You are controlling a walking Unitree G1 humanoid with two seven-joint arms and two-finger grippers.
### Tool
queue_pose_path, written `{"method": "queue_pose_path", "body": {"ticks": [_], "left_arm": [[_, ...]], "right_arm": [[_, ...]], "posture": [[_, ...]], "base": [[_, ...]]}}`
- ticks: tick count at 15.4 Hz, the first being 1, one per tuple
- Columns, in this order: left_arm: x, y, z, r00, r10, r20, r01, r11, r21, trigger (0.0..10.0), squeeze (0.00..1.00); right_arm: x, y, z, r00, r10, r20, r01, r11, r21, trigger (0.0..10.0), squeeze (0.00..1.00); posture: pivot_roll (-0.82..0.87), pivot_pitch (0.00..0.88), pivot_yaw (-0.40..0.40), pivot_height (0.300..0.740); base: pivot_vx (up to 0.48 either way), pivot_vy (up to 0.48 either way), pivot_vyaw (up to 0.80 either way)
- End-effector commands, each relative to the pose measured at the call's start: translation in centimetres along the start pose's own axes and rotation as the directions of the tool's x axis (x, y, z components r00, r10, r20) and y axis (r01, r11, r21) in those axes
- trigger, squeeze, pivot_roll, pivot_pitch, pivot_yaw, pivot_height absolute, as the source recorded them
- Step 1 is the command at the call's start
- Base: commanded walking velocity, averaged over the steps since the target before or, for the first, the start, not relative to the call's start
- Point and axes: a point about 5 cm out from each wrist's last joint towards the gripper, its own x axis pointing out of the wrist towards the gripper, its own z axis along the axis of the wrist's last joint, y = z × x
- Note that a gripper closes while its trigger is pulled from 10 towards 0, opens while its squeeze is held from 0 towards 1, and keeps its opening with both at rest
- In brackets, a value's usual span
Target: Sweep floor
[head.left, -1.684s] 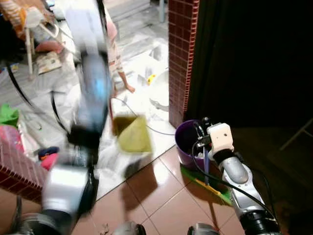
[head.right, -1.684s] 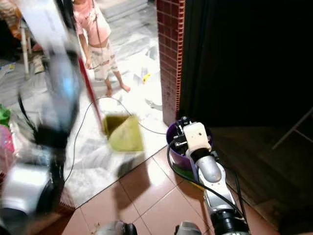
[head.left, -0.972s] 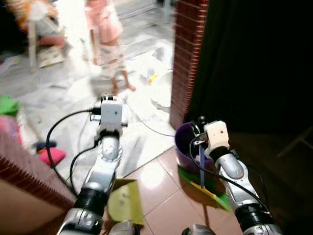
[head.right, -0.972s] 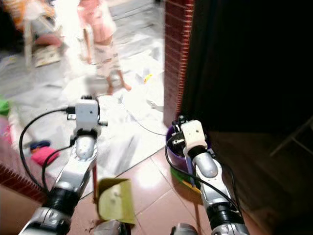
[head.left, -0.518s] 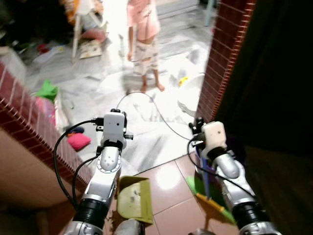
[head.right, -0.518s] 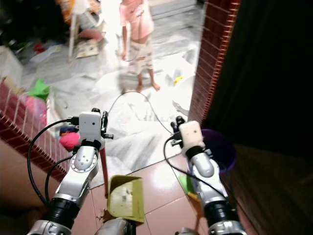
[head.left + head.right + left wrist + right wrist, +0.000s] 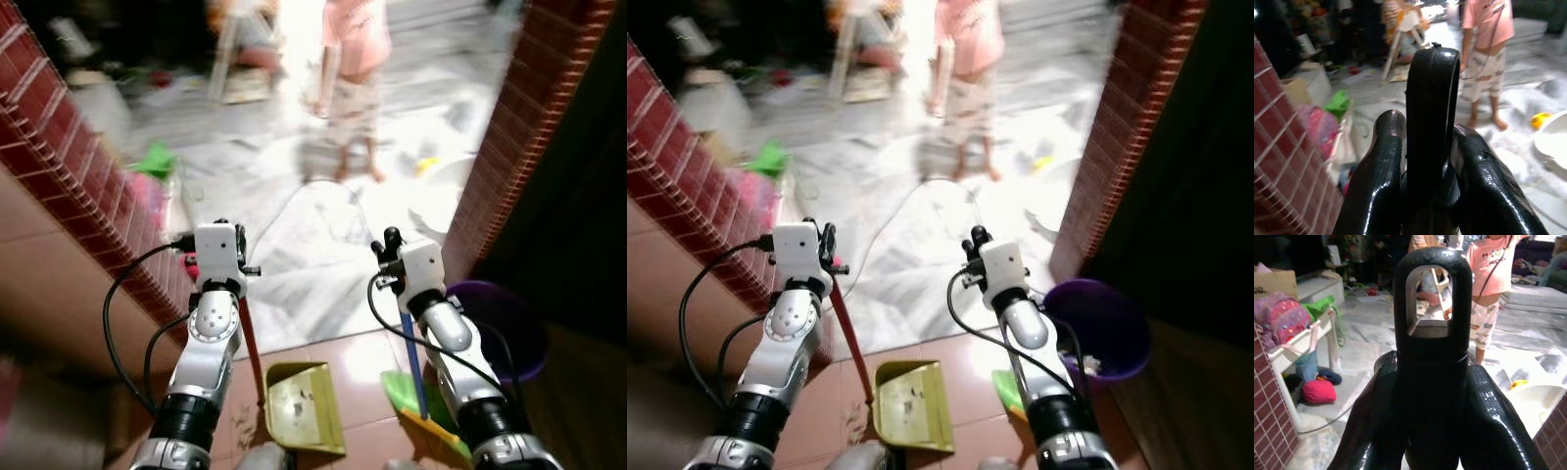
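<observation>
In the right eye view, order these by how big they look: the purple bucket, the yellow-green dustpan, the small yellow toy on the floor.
1. purple bucket, largest, though its right side fades into shadow.
2. yellow-green dustpan, slightly smaller and nearer the camera.
3. yellow toy, smallest, far off and blurred.

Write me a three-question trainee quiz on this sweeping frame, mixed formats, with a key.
1. True or false: the left gripper is shut on the dustpan handle.
2. Which stands nearest the purple bucket? A) the brick pillar B) the person C) the pink bag
3. Fill in: the right gripper holds the ____.

Key
1. True: its fingers clamp the black handle top, and the red pole runs down to the dustpan on the tiles.
2. A
3. Broom, its green head on the floor beside the dustpan.
</observation>
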Motion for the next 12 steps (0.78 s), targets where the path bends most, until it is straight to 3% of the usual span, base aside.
{"method": "queue_pose_path", "body": {"ticks": [1,7,12], "left_arm": [[0.54,-0.21,1.19,0.999,-0.004,0.053,0.003,1.000,0.031,10.0,0.00],[0.30,-0.74,1.10,0.999,-0.013,0.040,0.011,0.999,0.036,10.0,0.00],[0.55,-1.00,1.48,0.999,-0.005,0.047,0.004,1.000,0.022,10.0,0.00]], "right_arm": [[-0.22,0.80,-0.90,0.999,0.001,-0.032,0.001,0.997,0.074,10.0,0.00],[-0.45,0.56,-1.04,0.999,-0.015,-0.036,0.017,0.997,0.073,10.0,0.00],[-0.55,0.34,-1.12,0.999,-0.016,-0.041,0.019,0.998,0.065,10.0,0.00]], "posture": [[-0.12,0.000,0.122,0.740],[-0.12,0.000,0.116,0.740],[-0.13,0.000,0.111,0.740]], "base": [[0.000,0.000,0.00],[0.000,0.000,0.00],[-0.273,0.000,0.00]]}}
